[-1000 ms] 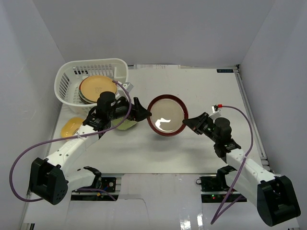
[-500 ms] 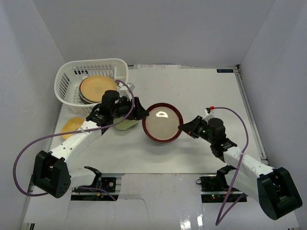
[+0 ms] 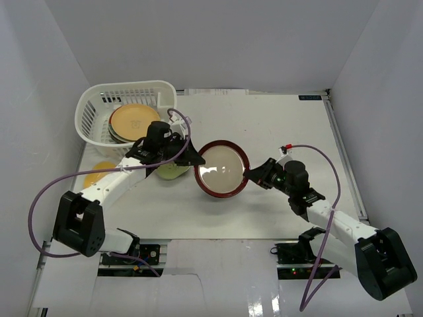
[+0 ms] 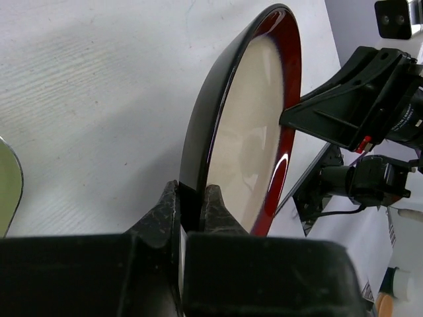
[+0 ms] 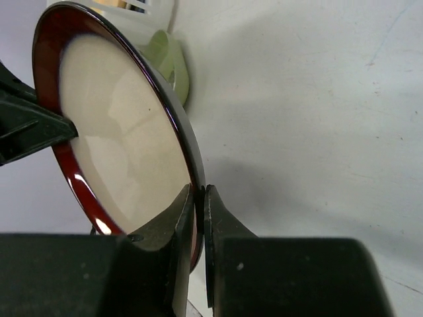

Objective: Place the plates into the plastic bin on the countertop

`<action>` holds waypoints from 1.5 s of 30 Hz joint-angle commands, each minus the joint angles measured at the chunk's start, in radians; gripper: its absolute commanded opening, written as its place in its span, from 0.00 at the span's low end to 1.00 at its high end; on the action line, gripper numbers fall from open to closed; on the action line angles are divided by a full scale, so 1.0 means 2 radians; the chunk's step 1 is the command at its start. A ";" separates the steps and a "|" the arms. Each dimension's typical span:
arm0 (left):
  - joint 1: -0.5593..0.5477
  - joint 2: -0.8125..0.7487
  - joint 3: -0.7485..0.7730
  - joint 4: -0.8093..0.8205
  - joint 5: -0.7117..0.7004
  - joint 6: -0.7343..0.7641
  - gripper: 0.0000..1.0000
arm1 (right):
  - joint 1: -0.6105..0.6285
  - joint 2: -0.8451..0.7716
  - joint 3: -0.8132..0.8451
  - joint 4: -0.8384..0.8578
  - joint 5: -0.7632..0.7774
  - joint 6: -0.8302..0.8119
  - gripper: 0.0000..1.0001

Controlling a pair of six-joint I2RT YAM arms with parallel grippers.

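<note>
We pinch the maroon-rimmed beige plate [image 3: 221,170] between left fingers [image 4: 162,211] and right fingers [image 5: 175,218] — white slotted plastic bin [image 3: 84,122] partly loaded, small green plate [image 3: 173,174] and small yellow plate [image 3: 94,173] to go.

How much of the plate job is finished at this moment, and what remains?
Done: a stack topped by the yellow plate lies in the plastic bin. In hand: the maroon-rimmed plate, tilted and outside the bin, is pinched at opposite rims by the left gripper and the right gripper. Left: that plate, the small green plate and the small yellow plate, both on the countertop.
</note>
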State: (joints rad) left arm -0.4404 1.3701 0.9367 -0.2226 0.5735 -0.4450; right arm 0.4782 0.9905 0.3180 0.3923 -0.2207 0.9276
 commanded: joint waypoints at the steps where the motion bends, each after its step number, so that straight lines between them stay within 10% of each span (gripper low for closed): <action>1: -0.005 -0.026 -0.007 0.023 -0.009 0.006 0.00 | 0.011 -0.010 0.031 0.108 -0.027 0.023 0.18; 11: 0.025 -0.065 0.090 0.017 -0.054 -0.039 0.00 | 0.011 -0.060 0.015 0.072 -0.026 -0.014 0.77; 25: 0.317 0.010 0.195 -0.001 -0.224 -0.142 0.00 | 0.018 -0.097 0.012 -0.030 -0.022 -0.123 0.77; 36: 0.346 0.131 0.244 -0.026 -0.251 -0.080 0.00 | 0.051 -0.054 -0.013 0.021 -0.035 -0.122 0.76; 40: 0.346 0.146 0.248 -0.021 -0.251 -0.071 0.19 | 0.071 -0.032 -0.012 0.035 -0.021 -0.122 0.77; 43: 0.346 0.149 0.250 -0.028 -0.248 -0.067 0.75 | 0.094 0.014 0.001 0.048 0.003 -0.132 0.81; 45: 0.346 0.135 0.247 -0.028 -0.248 -0.070 0.94 | 0.114 0.043 0.018 0.047 0.014 -0.139 0.89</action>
State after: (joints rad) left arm 0.2470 1.7035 1.3907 -0.3267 0.0704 -0.5861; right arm 0.6621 1.0138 0.3035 0.4286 -0.2443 0.6907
